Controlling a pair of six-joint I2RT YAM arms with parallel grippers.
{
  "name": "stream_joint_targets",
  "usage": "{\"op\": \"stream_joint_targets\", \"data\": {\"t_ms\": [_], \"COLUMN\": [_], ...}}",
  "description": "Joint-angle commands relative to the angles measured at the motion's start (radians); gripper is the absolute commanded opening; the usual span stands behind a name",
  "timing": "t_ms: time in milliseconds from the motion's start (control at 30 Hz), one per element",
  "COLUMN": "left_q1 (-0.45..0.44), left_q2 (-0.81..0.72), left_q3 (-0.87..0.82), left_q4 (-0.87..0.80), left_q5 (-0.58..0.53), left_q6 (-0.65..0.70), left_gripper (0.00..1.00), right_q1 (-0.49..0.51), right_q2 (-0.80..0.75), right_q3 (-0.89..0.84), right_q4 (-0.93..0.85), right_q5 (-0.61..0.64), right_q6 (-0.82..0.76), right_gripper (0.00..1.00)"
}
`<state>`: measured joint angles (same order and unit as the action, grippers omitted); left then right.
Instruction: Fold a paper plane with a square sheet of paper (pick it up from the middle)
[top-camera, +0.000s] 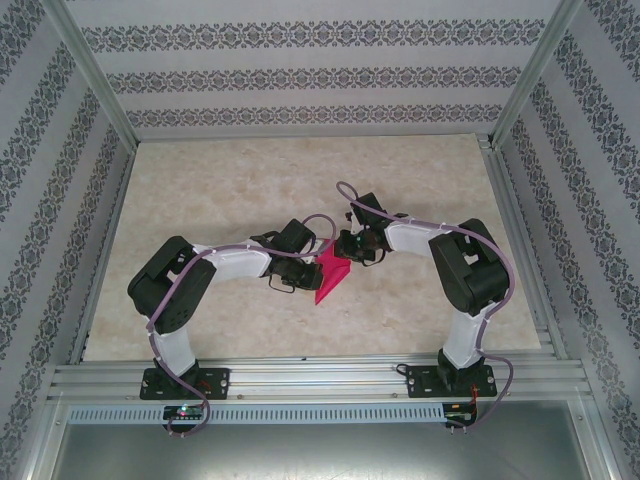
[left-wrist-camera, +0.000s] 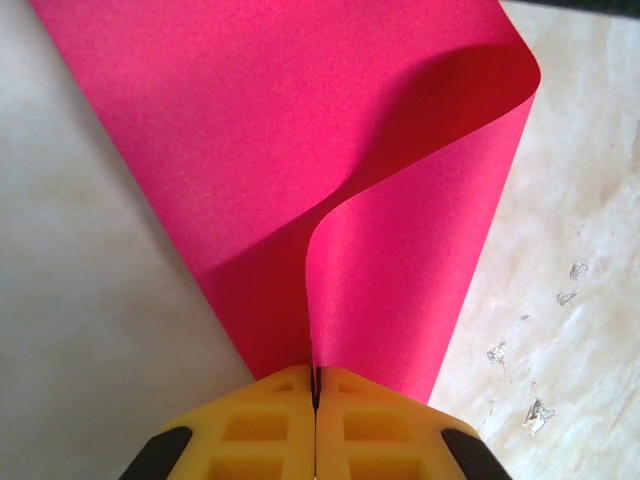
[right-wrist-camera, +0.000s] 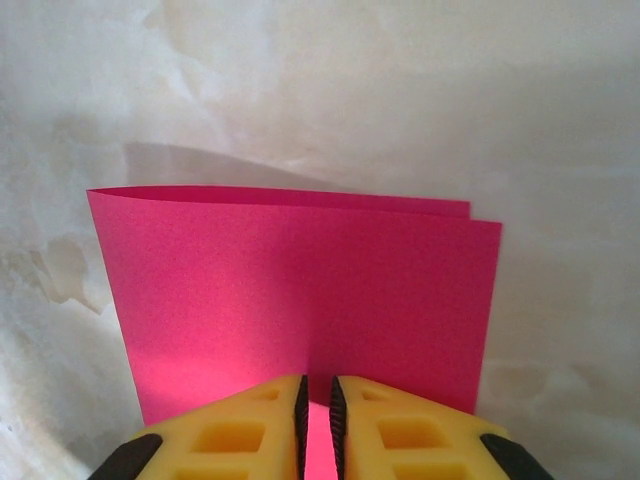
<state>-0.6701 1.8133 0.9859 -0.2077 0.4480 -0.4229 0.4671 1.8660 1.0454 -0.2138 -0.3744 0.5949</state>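
Overhead, I logged both arms bent inward over the middle of the marbled bench (top-camera: 200, 180). The left end effector (top-camera: 310, 271) and the right end effector (top-camera: 350, 254) sat close together, with the sheet of paper (top-camera: 332, 279) between them. The sheet showed as a narrow magenta wedge, pointed toward the near edge. From this height I could not read either set of jaws.

On the left wrist camera, the left end effector (left-wrist-camera: 315, 388) had its yellow fingers (left-wrist-camera: 255, 425) pressed together, clamped on the near edge of the sheet of paper (left-wrist-camera: 300, 130). The paper ran up and away from the pinch in two leaves. One lay broad and flat to the left; the other curled over to the right with a rounded corner and cast a shadow on the first. The pale bench (left-wrist-camera: 80, 300) showed on both sides, with some chipped flecks at the right.

On the right wrist camera, the right end effector (right-wrist-camera: 317, 400) had its fingers (right-wrist-camera: 240, 435) a narrow slit apart, and pink showed through the gap. The sheet of paper (right-wrist-camera: 300, 290) lay doubled over, with two far edges slightly offset at the right corner. Its near edge ran under the fingertips. I could not tell whether the tips were pinching it or only resting against it. The bench (right-wrist-camera: 300, 80) lay bare beyond.
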Motion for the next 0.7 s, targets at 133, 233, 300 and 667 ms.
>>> {"op": "stream_joint_targets", "data": {"t_ms": [133, 233, 300, 667], "left_q1": [0.012, 0.012, 0.012, 0.012], "left_q2": [0.034, 0.031, 0.031, 0.031], "left_q3": [-0.012, -0.016, -0.018, -0.019], "left_q4": [0.017, 0.019, 0.020, 0.016], "left_q5": [-0.007, -0.006, -0.009, -0.005], "left_q6": [0.002, -0.002, -0.002, 0.006], "left_gripper": [0.07, 0.07, 0.07, 0.07], "right_q1": [-0.029, -0.048, -0.052, 0.103], "right_q2": [-0.097, -0.216, -0.295, -0.507], "right_q3": [0.016, -0.067, -0.146, -0.522], "right_q4": [-0.040, 0.013, 0.074, 0.414], "right_q5": [0.002, 0.005, -0.001, -0.038], "right_q6": [-0.006, 0.033, 0.069, 0.310], "right_gripper": [0.22, 0.22, 0.22, 0.09]}}
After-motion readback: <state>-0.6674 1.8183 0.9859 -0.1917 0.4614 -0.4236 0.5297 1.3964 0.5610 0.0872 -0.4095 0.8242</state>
